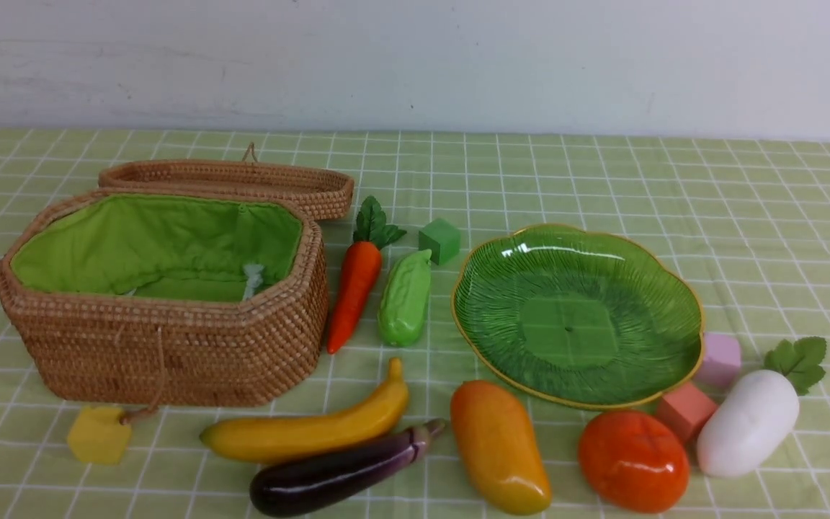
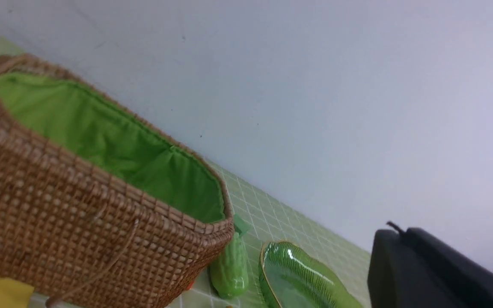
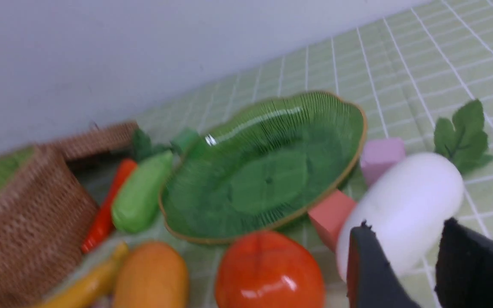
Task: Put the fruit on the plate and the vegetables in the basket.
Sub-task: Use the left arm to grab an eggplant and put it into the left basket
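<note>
On the checked cloth, the open wicker basket (image 1: 163, 339) with green lining stands at the left and holds nothing that I can see. Carrot (image 1: 354, 288) and green pod (image 1: 405, 303) lie between it and the bare green plate (image 1: 573, 317). Along the front lie the banana (image 1: 314, 429), eggplant (image 1: 336, 472), mango (image 1: 498, 447), persimmon (image 1: 632, 461) and white radish (image 1: 746, 425). Neither gripper shows in the front view. My left gripper (image 2: 396, 234) is shut and empty, beside the basket (image 2: 79, 222). The open right gripper (image 3: 407, 231) hovers just short of the radish (image 3: 405, 205).
The basket's lid (image 1: 228, 180) lies open behind it. Foam cubes are scattered about: yellow (image 1: 98, 434) before the basket, green (image 1: 440, 240) behind the pod, lilac (image 1: 719, 358) and salmon (image 1: 685, 409) between plate and radish. A pale wall closes off the back.
</note>
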